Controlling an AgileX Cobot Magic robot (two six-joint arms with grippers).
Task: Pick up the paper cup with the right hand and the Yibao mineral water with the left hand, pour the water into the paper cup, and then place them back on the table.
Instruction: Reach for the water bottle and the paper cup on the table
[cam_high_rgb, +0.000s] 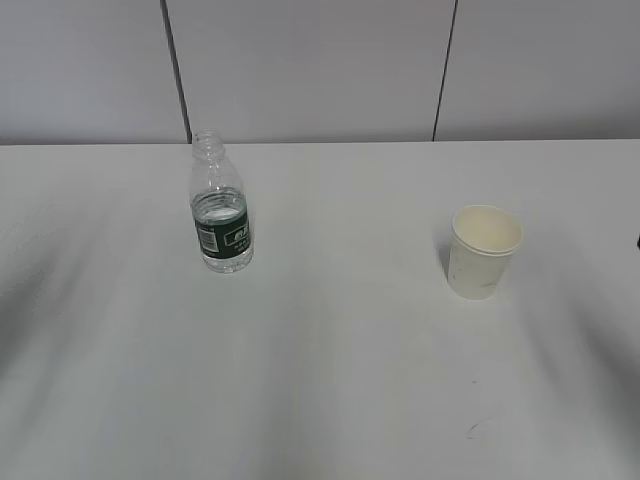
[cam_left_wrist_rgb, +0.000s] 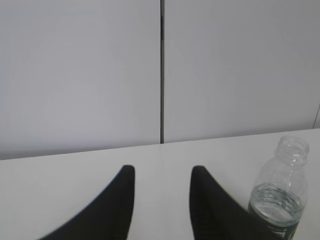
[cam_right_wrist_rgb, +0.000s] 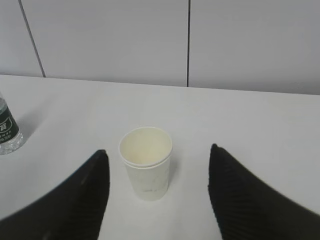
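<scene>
The Yibao mineral water (cam_high_rgb: 220, 205), a small clear uncapped bottle with a green label, stands upright on the left of the white table (cam_high_rgb: 330, 380); water fills it to about the label's top. The cream paper cup (cam_high_rgb: 484, 251) stands upright on the right, looking empty inside. Neither arm shows in the exterior view. In the left wrist view my left gripper (cam_left_wrist_rgb: 162, 172) is open and empty, with the bottle (cam_left_wrist_rgb: 279, 192) just right of its right finger. In the right wrist view my right gripper (cam_right_wrist_rgb: 157, 152) is open wide, and the cup (cam_right_wrist_rgb: 146, 162) stands ahead between its fingers, untouched.
A grey panelled wall (cam_high_rgb: 320, 70) with dark vertical seams runs along the table's far edge. A few small dark specks (cam_high_rgb: 472, 430) mark the near tabletop. The bottle's base also shows at the left edge of the right wrist view.
</scene>
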